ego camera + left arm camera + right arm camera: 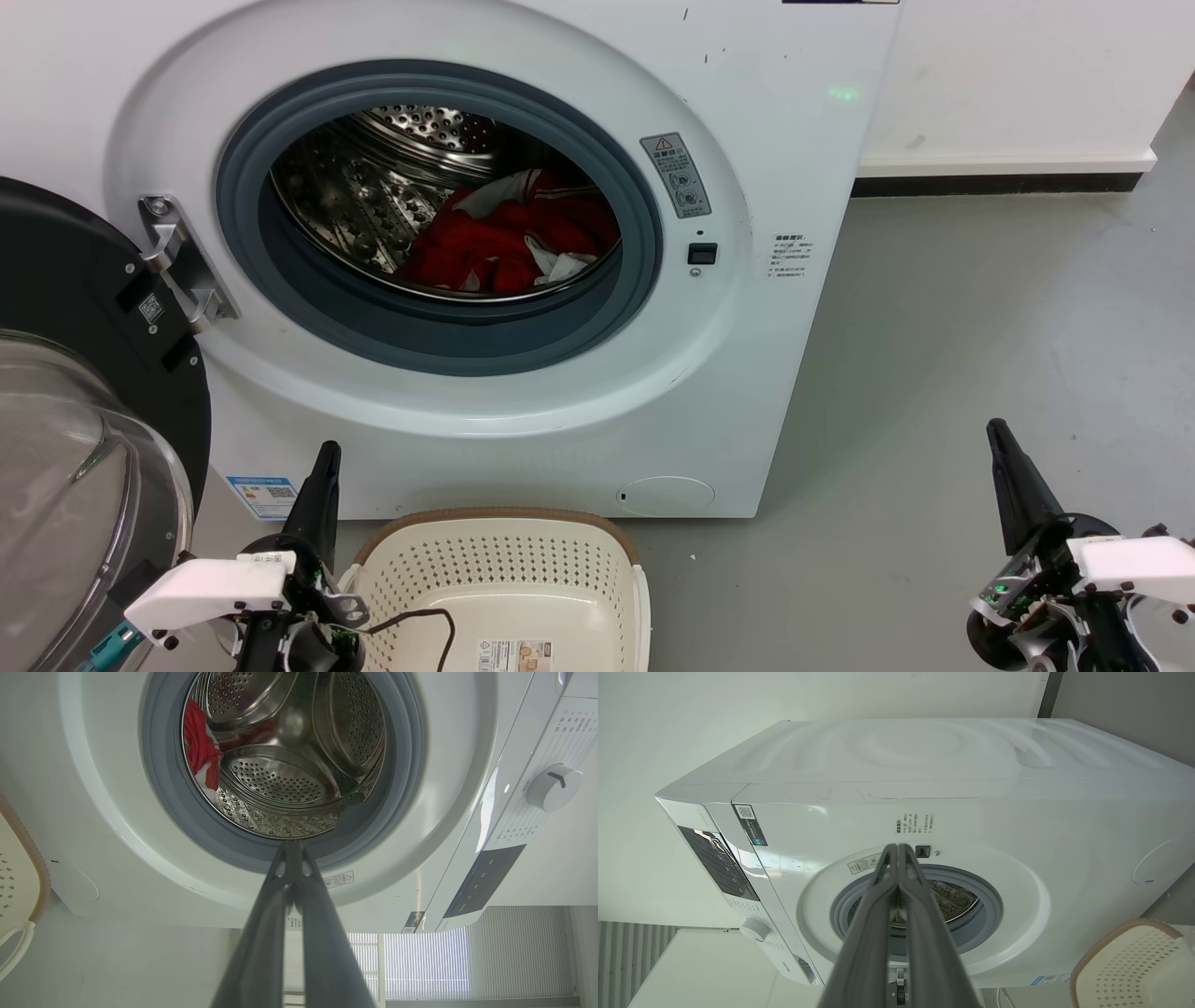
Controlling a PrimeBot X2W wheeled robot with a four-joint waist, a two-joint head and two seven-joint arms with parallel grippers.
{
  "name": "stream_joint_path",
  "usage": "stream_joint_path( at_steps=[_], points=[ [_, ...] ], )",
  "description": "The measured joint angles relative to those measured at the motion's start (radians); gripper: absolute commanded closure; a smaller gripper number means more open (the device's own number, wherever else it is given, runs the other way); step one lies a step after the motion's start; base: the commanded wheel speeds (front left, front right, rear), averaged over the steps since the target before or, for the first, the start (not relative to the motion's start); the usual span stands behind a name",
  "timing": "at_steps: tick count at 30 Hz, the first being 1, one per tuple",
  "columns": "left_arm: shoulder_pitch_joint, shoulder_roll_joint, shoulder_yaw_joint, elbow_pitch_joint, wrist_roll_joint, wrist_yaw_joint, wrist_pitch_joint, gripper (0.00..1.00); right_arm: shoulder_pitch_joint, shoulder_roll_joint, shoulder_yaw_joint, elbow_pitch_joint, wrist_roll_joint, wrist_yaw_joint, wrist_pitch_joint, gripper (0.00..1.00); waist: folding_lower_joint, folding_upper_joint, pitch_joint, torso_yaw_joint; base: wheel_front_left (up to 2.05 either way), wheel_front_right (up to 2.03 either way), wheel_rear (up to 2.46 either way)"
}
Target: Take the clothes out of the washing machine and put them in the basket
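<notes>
Black-framed glass door (84, 308) open, just left of L gripper (327, 459), whose fingers are pressed together, empty. Cream perforated plastic basket (495, 515), brown rim, just right of it. Bright red-white fabric clothes (504, 245) up ahead in large white washing machine (747, 392), in its steel drum (373, 187). R gripper (997, 434) far right, likewise pinched, empty.

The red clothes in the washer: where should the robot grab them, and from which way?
Probably a raised red fold on top of the clothes, reached straight in through the open porthole from the front and slightly above. The bundle lies loose and low in the drum, so a fold pinches easily.
</notes>
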Motion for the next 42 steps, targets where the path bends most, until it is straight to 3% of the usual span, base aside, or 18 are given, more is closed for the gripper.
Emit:
stream_joint_path(
  at_steps=[39,40,42],
  points=[
    [0.000,0.000,0.000,0.000,0.000,0.000,0.000,1.00,0.000,0.000,0.000,0.000,0.000,0.000,0.000,1.00,0.0000,0.0000,0.000,0.000,0.00,0.00,0.00],
    [0.000,0.000,0.000,0.000,0.000,0.000,0.000,0.00,0.000,0.000,0.000,0.000,0.000,0.000,0.000,0.00,0.0000,0.0000,0.000,0.000,0.00,0.00,0.00],
    [0.010,-0.002,-0.002,0.016,0.000,0.001,-0.001,0.00,0.010,0.001,0.001,0.016,0.000,0.000,0.000,0.00,0.0000,0.0000,0.000,0.000,0.00,0.00,0.00]
  ],
)
